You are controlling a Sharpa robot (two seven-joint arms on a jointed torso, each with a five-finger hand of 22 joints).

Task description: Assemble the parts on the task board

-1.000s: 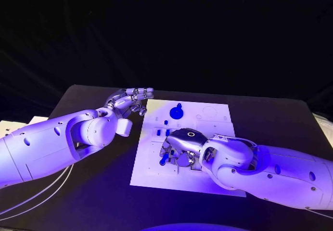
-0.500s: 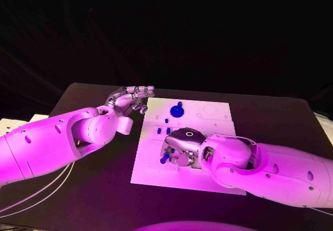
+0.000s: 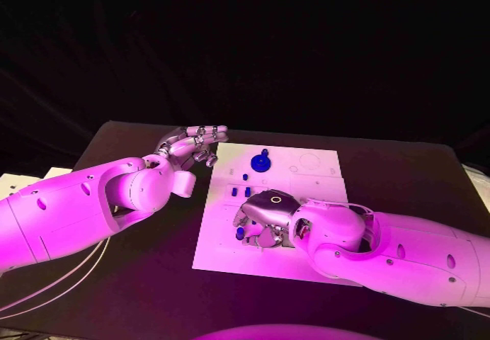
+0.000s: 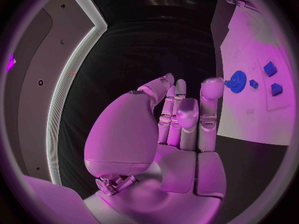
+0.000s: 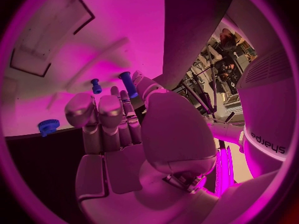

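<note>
Black bench (image 3: 133, 283) under coloured light, dark backdrop filling the upper half of the head frame. White rectangular task board (image 3: 226, 258) lying at frame centre, long side running away from the robot.

Left hand (image 3: 192, 147), silver and many-fingered, raised at the upper left of centre, just off the board's far left corner. Fingers (image 4: 210, 107) extended, close together and slightly curved in the left wrist frame, holding nothing, clear of the board.

Right hand (image 3: 268, 216) lowered over the middle of the board, palm down, covering the board's centre. Fingers (image 5: 106, 117) bent downward toward the board surface. Blue peg-shaped part (image 5: 127, 83) right at the tip of one finger in the right wrist frame; whether pinched or merely touched, cannot tell.

Round blue gear-like part (image 3: 260, 163) standing on the far half of the board, above the right hand in the head frame, well apart from it; same piece (image 4: 236, 79) at the right of the left wrist frame. Two small blue block parts (image 3: 240, 192) on the board just above the right hand in the head frame, side by side. Small blue part (image 3: 240, 231) at the left of the right hand, just beside the fingers. Smaller blue stud (image 5: 96, 86) near the peg in the right wrist frame.
</note>
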